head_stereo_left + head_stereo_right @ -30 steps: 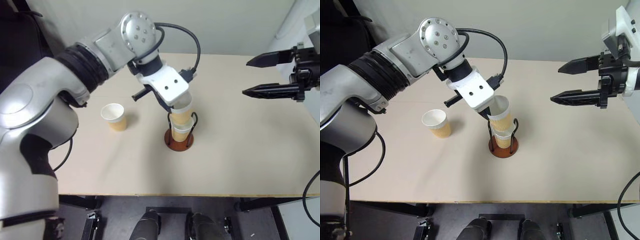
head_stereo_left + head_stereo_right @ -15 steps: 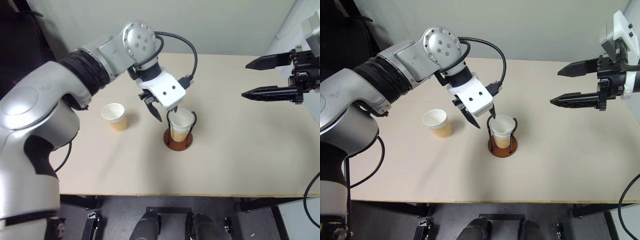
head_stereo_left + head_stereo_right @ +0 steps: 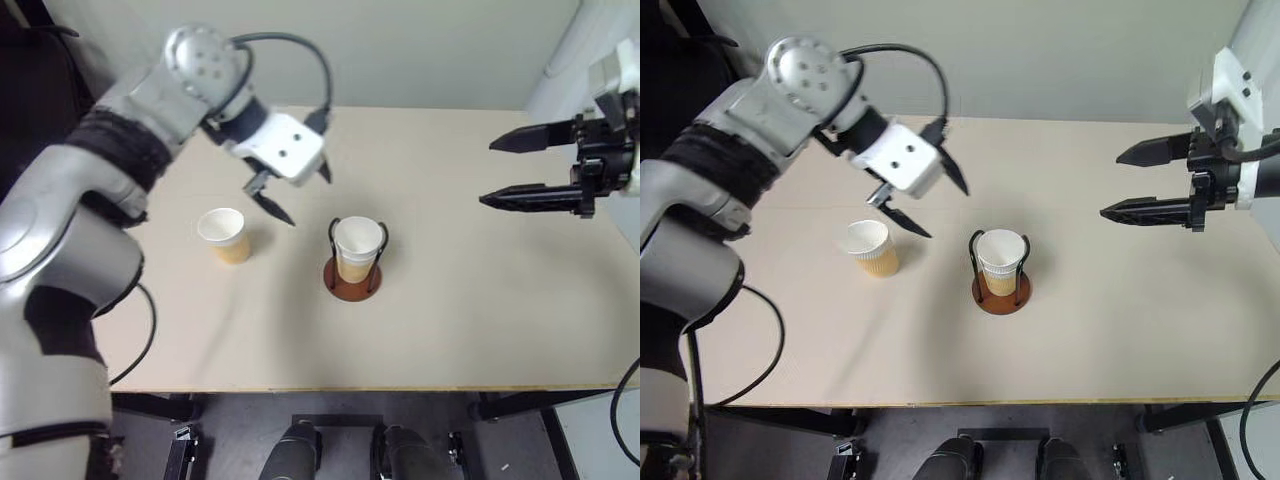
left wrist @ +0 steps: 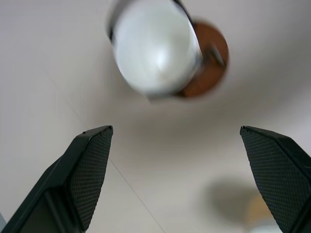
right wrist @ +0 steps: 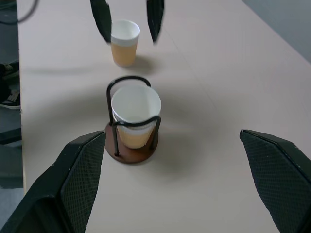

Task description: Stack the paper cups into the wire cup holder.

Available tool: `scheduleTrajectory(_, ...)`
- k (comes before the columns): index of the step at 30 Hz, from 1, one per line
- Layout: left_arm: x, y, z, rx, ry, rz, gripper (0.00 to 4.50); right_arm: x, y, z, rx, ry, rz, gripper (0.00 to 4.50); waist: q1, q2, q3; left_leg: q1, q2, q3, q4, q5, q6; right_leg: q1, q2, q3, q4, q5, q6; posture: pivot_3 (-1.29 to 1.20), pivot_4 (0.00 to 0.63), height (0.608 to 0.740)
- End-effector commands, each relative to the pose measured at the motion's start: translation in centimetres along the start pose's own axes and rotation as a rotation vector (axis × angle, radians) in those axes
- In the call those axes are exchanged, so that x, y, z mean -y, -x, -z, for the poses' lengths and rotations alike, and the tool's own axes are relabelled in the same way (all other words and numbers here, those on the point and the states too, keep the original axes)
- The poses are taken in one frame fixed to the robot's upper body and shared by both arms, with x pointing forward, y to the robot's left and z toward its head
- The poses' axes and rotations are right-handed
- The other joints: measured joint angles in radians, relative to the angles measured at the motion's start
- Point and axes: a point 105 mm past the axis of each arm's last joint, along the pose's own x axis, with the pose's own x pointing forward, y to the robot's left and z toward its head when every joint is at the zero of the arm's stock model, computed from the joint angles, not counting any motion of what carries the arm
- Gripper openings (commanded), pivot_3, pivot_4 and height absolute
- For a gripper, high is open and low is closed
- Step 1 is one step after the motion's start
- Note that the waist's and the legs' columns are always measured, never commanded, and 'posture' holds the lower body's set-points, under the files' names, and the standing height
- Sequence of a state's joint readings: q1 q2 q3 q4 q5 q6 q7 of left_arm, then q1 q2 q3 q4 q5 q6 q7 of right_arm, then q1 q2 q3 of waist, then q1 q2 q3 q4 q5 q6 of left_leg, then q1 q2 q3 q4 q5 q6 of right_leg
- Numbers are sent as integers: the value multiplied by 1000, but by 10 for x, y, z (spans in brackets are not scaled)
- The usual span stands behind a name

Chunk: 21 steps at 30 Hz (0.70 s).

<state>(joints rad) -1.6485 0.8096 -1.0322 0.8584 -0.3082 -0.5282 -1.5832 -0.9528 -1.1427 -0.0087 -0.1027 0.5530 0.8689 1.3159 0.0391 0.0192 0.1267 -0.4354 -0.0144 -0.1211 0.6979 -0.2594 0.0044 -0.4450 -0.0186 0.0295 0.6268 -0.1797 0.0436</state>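
The wire cup holder (image 3: 1001, 292) stands near the middle of the table (image 3: 1120, 330), its brown disc base flat on the top and its two black loops upright. Stacked paper cups (image 3: 1001, 258) sit inside it, white mouth up, between the loops. A single paper cup (image 3: 872, 248) stands upright on the table left of the holder, well apart from it.

The left gripper (image 3: 923, 197) hangs in the air in the upper left of the head view, above the table between the lone cup and the holder, touching neither. Its two black fingers are spread wide with nothing between them. In the left wrist view the holder with its cups lies ahead of the fingers (image 4: 90, 170), clear of both.

The right gripper (image 3: 1140, 183) hovers at the right edge of the frame, well apart from the holder, its fingers also spread wide and empty, pointing toward the middle of the table.
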Motion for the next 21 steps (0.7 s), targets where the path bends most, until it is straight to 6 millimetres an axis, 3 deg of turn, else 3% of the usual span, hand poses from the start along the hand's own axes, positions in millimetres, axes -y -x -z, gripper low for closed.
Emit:
scheduleTrajectory(1, 8, 22, 7, -76, -42, -25, 4486, -3, 4, -10, 3, 97, 19, 4500, 3, 0, 0, 0, -1, 0, 0, 0, 1, 0, 1, -1, 0, 0, 0, 0, 150, 740)
scheduleTrajectory(13, 60, 53, 29, -294, -38, 44, 4486, 2, 2, -8, -12, 93, -12, 4500, -7, -1, -1, 0, -2, -2, -2, 0, 3, -1, -2, 0, 0, -2, -4, 0, 150, 740)
scheduleTrajectory(21, 73, 47, 31, -298, 52, -23, 4486, 3, -4, -6, -3, 88, -31, 4500, -12, -1, -1, 1, -1, -3, -5, 2, 6, -2, -1, -1, 1, 0, -9, 0, 150, 740)
